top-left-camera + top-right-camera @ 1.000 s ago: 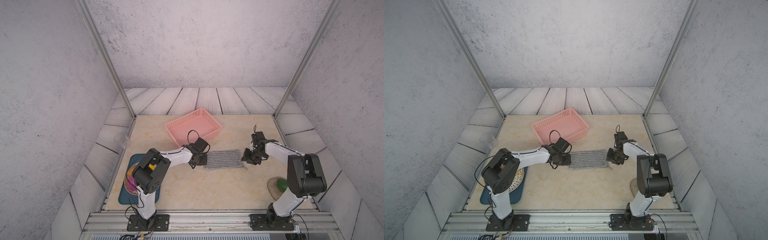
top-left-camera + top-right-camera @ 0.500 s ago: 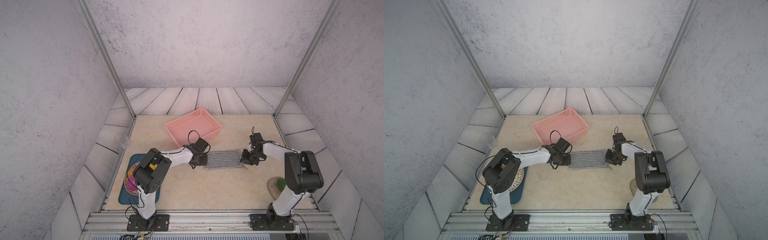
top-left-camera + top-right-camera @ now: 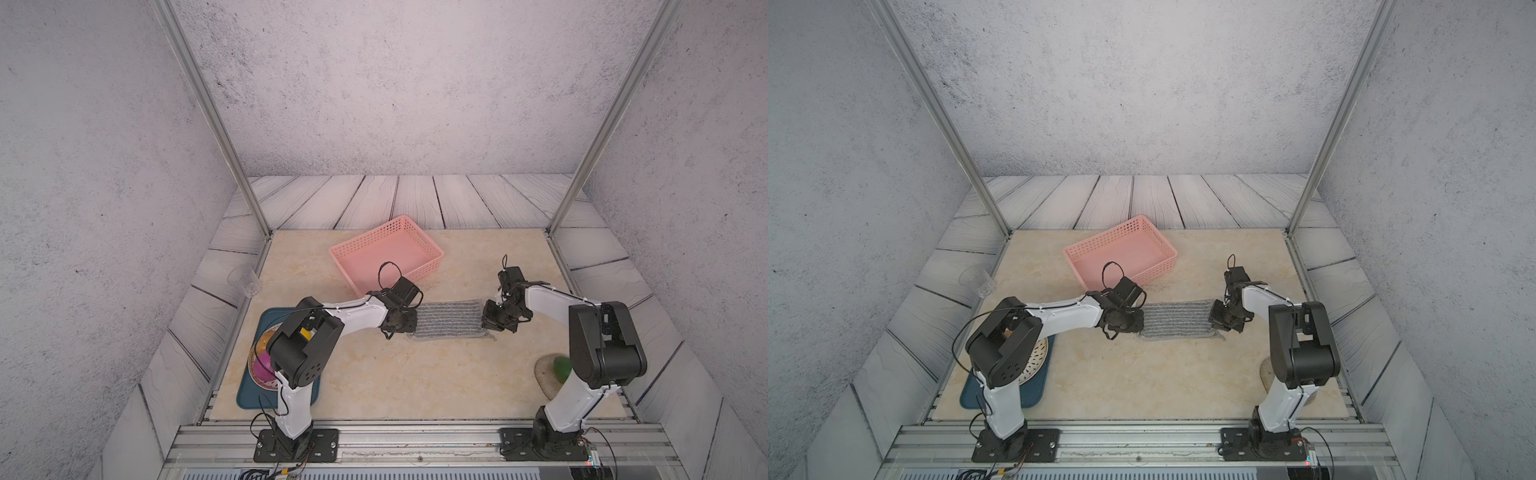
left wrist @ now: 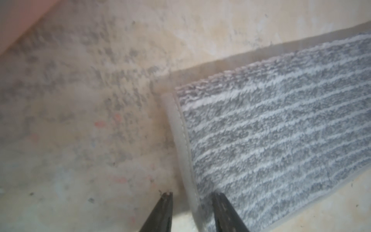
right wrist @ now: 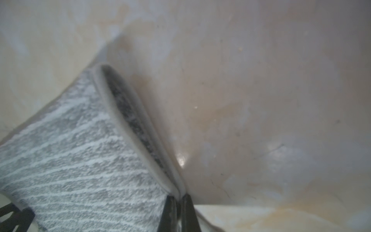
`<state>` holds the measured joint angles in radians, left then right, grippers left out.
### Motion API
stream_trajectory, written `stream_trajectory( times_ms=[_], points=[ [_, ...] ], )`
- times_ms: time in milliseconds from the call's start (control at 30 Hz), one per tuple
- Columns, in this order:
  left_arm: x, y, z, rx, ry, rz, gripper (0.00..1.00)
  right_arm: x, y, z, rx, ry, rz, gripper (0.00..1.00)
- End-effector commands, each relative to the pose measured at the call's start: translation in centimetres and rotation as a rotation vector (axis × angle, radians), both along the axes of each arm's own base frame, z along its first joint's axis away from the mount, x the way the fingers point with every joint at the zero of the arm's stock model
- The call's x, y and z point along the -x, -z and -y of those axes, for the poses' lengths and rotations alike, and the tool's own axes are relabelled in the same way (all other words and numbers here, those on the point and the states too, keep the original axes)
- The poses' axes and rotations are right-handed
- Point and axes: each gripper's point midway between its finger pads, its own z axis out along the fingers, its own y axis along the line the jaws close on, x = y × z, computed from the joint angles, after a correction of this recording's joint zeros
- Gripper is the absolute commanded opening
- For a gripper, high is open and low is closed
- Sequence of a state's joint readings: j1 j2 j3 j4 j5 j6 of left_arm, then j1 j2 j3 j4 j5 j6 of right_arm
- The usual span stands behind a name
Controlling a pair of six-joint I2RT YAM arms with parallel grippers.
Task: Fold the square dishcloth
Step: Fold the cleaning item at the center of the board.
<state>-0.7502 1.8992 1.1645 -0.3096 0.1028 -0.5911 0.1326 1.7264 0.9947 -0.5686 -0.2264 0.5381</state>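
Square dishcloth [image 3: 449,319] lay as once-folded strip between grippers, near pink basket [image 3: 428,262]; right gripper [image 5: 178,202] pinched doubled hem; left gripper [image 4: 191,202] spread astride opposite hem; grasp for next fold likely in hand; left needed closing before lift.

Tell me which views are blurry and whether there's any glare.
Both top views: sharp, evenly lit, dishcloth stripes crisp. Left wrist view: table and pink basket corner blurred, cloth sharper. Right wrist view: soft overall, with a small glare spot on the table beside the right gripper.
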Motion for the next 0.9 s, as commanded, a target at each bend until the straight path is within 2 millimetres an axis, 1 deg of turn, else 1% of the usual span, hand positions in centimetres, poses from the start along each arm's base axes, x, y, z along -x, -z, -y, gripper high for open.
stream_trajectory(
  times_ms=[0,200,367,600,867],
  points=[
    [1.7,1.2,0.2,-0.008,0.009,-0.063,0.4,0.7,-1.1,1.5,0.089,-0.002,-0.012,0.0],
    [1.9,0.3,1.6,0.076,-0.01,-0.068,0.4,1.0,-2.6,3.1,0.185,-0.013,0.001,0.0],
    [2.0,0.5,1.8,0.092,-0.024,-0.084,0.4,1.2,-4.4,3.8,0.221,-0.009,0.036,0.0],
    [2.2,1.2,2.4,0.12,-0.021,-0.107,0.38,1.7,-6.5,4.1,0.259,-0.027,0.062,0.0],
    [2.3,1.1,3.7,0.186,-0.005,-0.132,0.34,2.3,-7.6,3.3,0.292,-0.063,0.076,0.0]
  ],
)
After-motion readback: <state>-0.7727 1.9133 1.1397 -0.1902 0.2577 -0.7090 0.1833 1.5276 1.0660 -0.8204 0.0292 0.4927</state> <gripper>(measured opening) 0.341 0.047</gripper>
